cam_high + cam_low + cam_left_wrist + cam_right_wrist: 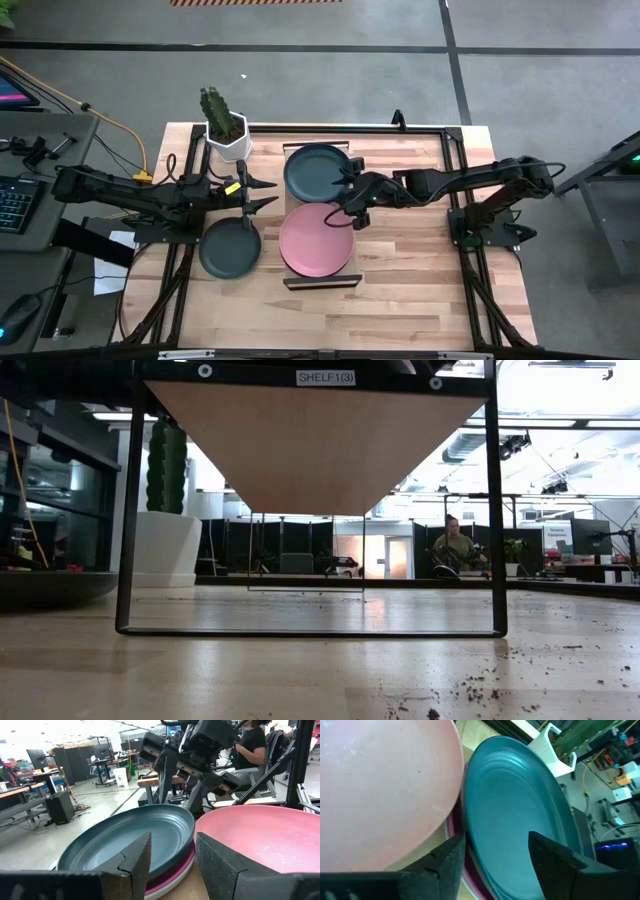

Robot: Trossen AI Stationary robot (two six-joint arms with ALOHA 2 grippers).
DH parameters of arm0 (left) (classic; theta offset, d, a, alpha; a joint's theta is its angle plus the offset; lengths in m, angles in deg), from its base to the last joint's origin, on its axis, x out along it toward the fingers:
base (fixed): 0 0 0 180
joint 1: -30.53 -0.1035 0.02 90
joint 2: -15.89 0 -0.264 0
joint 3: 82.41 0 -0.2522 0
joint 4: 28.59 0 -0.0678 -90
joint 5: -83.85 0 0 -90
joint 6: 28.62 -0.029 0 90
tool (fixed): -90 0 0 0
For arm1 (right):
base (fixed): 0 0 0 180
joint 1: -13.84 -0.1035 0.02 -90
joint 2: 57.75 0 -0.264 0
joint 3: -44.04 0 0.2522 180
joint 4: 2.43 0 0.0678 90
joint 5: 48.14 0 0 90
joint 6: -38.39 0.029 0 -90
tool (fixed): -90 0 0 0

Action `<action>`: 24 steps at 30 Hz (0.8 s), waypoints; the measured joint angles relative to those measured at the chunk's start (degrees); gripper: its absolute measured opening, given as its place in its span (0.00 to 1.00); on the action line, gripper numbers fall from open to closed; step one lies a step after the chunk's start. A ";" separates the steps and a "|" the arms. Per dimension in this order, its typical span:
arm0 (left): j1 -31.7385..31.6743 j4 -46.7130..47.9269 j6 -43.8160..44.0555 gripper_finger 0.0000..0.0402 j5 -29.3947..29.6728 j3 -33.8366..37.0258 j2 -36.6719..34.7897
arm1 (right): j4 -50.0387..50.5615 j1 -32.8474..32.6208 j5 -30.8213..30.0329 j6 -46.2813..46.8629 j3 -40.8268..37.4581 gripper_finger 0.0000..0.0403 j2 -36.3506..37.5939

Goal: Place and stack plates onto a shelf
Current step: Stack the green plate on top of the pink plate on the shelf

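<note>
On the light-wood shelf (320, 281) a dark teal plate (316, 171) tops a stack at the far end; a pink rim and a pale rim (167, 881) show under it. A single pink plate (315, 239) lies on the near end. Another dark teal plate (229, 249) lies on the tabletop left of the shelf. My left gripper (264, 194) is open, level, just left of the shelf, facing the gap between both plates (172, 851). My right gripper (350, 200) is open at the shelf's right side, fingers either side of the stack's rim (495, 847); no touch shows.
A white pot with a cactus (226, 135) stands at the shelf frame's far left corner. The dark frame (452, 160) surrounds the board; in the low view its legs (128, 520) and the board's underside (315, 450) show. Soil crumbs (480, 685) lie on the tabletop. A person (456, 545) sits far behind.
</note>
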 joint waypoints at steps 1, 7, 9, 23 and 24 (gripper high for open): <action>-0.01 0.02 0.00 0.36 0.00 0.00 -0.02 | 0.25 -0.27 -0.67 0.00 0.00 0.51 0.50; 0.00 0.01 0.00 0.36 0.00 0.00 0.00 | 1.81 -1.74 -1.47 1.61 0.00 0.54 4.33; -0.02 0.00 0.02 0.36 0.00 0.00 -0.02 | 1.71 -2.24 -1.43 2.38 0.00 0.54 5.55; -0.02 -0.28 0.17 0.36 0.00 0.00 0.00 | -6.85 -2.25 6.75 11.33 -0.24 0.19 0.68; 0.00 -0.24 0.15 0.36 0.00 0.00 0.00 | -7.71 -2.25 6.76 11.69 -0.24 0.10 -0.19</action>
